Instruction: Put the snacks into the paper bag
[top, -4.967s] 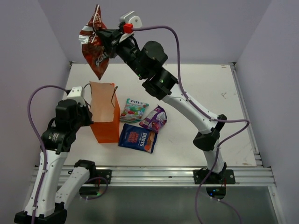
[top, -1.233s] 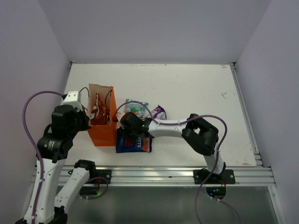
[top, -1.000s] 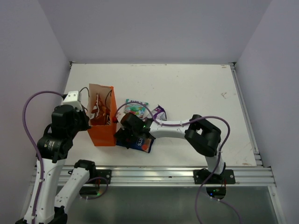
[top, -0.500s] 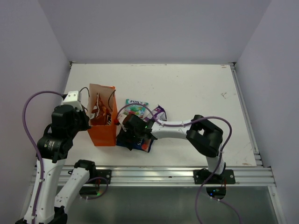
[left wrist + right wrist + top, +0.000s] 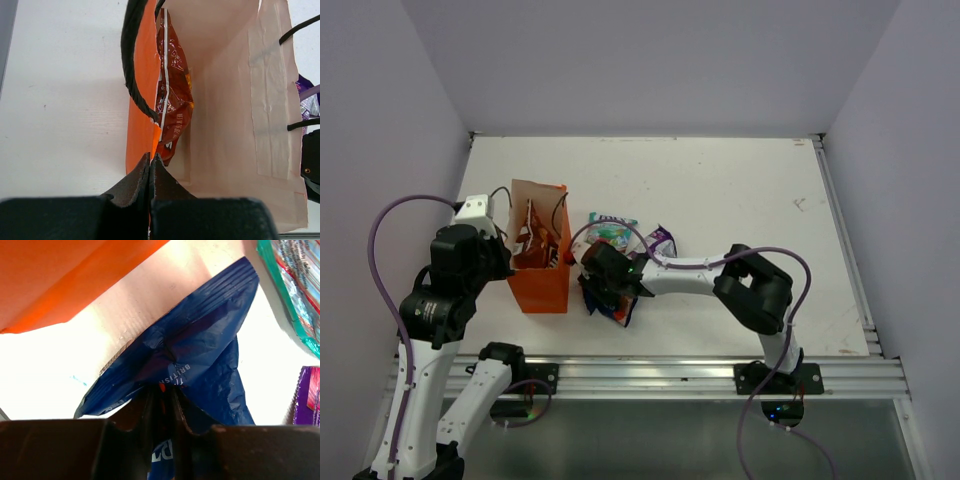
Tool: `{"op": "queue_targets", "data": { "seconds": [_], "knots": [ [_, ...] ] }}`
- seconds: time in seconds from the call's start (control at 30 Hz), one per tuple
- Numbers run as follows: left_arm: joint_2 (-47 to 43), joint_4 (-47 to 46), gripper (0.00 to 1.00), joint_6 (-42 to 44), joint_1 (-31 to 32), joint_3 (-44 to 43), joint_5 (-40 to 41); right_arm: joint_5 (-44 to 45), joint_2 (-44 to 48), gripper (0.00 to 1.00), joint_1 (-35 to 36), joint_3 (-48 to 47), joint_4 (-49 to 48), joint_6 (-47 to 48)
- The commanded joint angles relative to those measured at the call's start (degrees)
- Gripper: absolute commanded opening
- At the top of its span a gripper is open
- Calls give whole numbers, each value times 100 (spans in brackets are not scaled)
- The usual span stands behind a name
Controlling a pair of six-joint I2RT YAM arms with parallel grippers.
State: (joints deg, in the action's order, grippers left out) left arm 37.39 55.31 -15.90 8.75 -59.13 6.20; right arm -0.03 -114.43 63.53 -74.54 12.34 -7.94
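Note:
The orange paper bag (image 5: 545, 283) stands upright at the table's left, mouth open; its pale inside shows in the left wrist view (image 5: 225, 100). The red-orange Doritos bag (image 5: 172, 90) stands inside against the left wall and also shows from above (image 5: 532, 238). My left gripper (image 5: 150, 162) is shut on the bag's near rim. My right gripper (image 5: 162, 390) is shut on the dark blue bag (image 5: 200, 350), which lies crumpled just right of the paper bag (image 5: 610, 300). The green-white-pink sweets packet (image 5: 608, 226) and the purple packet (image 5: 660, 242) lie on the table behind it.
The black cord handles (image 5: 132, 65) arch over the paper bag's mouth. The right arm (image 5: 700, 270) lies low across the table in front of the loose packets. Purple walls close the table on three sides; a metal rail (image 5: 650, 375) runs along the near edge.
Five seconds ago my right gripper held the Doritos bag high over the paper bag; it now sits inside. Over the last second the right gripper closed on the dark blue bag, crumpling it.

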Motion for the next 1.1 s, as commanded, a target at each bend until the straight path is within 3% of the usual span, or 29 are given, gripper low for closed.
{"op": "queue_targets", "data": {
  "seconds": [0.0,0.07,0.2,0.23,0.37,0.43,0.57,0.73,0.93,1.07],
  "knots": [
    [-21,-161,0,-45,21,-81,-31,-94,-308,8,37,309,533,-84],
    [-12,-170,0,-36,21,-81,-31,116,-177,0,37,300,664,-67],
    [14,-161,0,-27,21,-107,-31,880,832,0,-173,309,1103,-119],
    [23,-161,0,-18,21,-107,-39,1047,1444,0,-235,257,1348,-111],
    [41,-196,0,-10,21,-81,-101,1829,2554,0,-622,-925,1816,231],
    [58,-240,0,-1,21,-55,-145,1937,2654,0,-736,-1604,1851,556],
    [85,-257,0,34,21,-54,-198,1753,2233,0,-745,-3579,1624,988],
    [58,-293,0,52,30,-37,-242,728,1460,0,-754,-4524,334,839],
    [23,-284,0,52,30,-37,-250,-900,423,0,-763,-5218,-1206,-680],
    [-12,-266,0,52,21,-54,-224,-1516,-464,0,-754,-6428,-1735,-1533]
  ]
}}
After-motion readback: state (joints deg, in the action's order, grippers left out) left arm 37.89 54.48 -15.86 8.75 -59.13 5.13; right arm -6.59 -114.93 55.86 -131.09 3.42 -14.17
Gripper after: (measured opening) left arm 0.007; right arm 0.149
